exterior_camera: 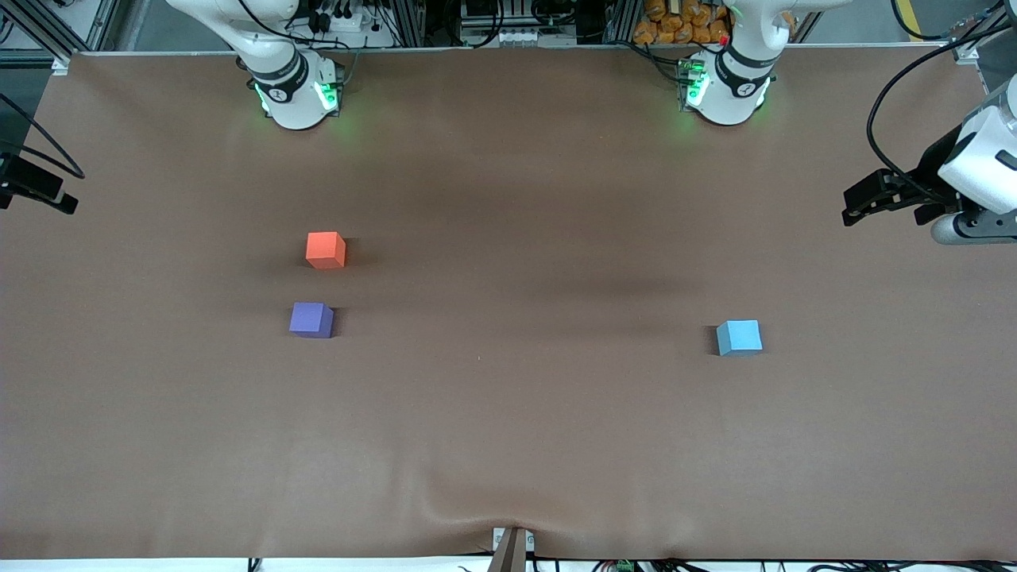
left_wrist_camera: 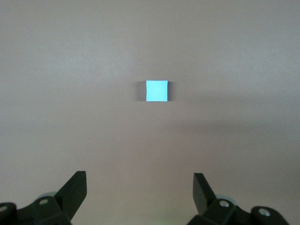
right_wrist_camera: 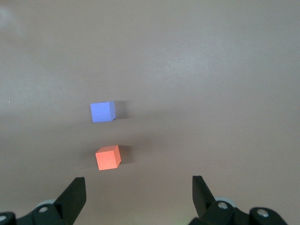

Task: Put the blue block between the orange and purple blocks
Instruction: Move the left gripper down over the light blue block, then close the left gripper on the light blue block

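The blue block (exterior_camera: 739, 337) sits on the brown table (exterior_camera: 508, 445), toward the left arm's end, with nothing touching it. The left gripper (left_wrist_camera: 139, 194) hangs high in the air with its two black fingers (left_wrist_camera: 75, 192) spread wide and nothing between them — in its wrist view the blue block (left_wrist_camera: 156, 91) lies well apart from the fingertips, down on the table and in line with the gap. In the front view this gripper (exterior_camera: 862, 202) shows at the edge, over the table's end and well away from the blue block. The orange block (exterior_camera: 326, 249) and the purple block (exterior_camera: 311, 319) sit toward the right arm's end, well apart from the blue block. The orange one is farther from the front camera than the purple one, with a small bare gap between them. The right gripper (right_wrist_camera: 138, 194) is up in the air too, its fingers (right_wrist_camera: 74, 194) wide open and holding nothing; the orange block (right_wrist_camera: 108, 157) lies nearest its fingertips and the purple block (right_wrist_camera: 102, 111) a bit past it. All three blocks are small cubes of the same size, with flat dull faces and sharp edges — no shine on them. The table cover is smooth and plain brown, with a few soft wrinkles near the front camera's edge.
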You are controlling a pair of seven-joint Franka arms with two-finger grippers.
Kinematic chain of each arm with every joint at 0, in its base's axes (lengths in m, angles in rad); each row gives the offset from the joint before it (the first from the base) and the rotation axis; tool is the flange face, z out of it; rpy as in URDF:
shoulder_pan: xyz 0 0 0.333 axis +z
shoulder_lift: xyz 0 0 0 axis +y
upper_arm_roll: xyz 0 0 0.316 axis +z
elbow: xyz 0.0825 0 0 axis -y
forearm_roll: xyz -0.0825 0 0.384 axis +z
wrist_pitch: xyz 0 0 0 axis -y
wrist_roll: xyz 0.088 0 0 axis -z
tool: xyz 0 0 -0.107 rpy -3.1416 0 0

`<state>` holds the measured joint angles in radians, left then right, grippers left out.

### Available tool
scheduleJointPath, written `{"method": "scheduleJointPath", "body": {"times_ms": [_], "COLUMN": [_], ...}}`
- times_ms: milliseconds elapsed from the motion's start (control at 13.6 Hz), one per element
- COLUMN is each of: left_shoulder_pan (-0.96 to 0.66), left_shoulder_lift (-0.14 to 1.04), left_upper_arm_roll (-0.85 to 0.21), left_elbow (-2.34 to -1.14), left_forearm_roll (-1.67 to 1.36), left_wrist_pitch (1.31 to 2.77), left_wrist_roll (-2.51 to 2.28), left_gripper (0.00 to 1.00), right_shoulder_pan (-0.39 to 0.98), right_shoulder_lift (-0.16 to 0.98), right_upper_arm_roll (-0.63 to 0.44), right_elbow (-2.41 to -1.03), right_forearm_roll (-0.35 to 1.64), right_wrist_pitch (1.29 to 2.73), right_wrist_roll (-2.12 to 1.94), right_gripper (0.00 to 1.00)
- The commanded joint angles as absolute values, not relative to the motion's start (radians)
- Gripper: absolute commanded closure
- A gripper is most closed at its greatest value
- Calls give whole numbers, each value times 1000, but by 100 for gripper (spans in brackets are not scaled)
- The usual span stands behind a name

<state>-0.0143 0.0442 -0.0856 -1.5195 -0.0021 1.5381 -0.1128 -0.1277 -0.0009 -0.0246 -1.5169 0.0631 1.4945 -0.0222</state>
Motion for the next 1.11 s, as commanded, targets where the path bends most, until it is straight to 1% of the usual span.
{"method": "scheduleJointPath", "body": {"times_ms": [0,221,442,663,884,1032], "left_shoulder_pan": [-12,-15,-18,-17,-20,-14], "left_shoulder_lift": [52,95,193,291,360,406], "left_upper_arm_roll": [-90,-95,-97,-97,-97,-97], "left_elbow": [-1502,-1509,-1520,-1609,-1771,-1859], "left_forearm_roll": [14,35,37,38,38,41], "left_wrist_pitch": [1526,1580,1675,1875,2131,2274], "left_wrist_roll": [-92,-92,-97,-95,-95,-94], "left_gripper": [0,0,0,0,0,0], "right_shoulder_pan": [-126,-126,-124,-126,-124,-124], "right_shoulder_lift": [-23,-23,-23,-23,-23,-21], "right_upper_arm_roll": [-26,-26,-26,-26,-26,-26], "right_elbow": [-1532,-1532,-1532,-1532,-1532,-1532], "right_forearm_roll": [71,71,71,71,71,71], "right_wrist_pitch": [1491,1490,1491,1489,1491,1490], "right_wrist_roll": [-6,-6,-6,-6,-6,-6], "right_gripper": [0,0,0,0,0,0]}}
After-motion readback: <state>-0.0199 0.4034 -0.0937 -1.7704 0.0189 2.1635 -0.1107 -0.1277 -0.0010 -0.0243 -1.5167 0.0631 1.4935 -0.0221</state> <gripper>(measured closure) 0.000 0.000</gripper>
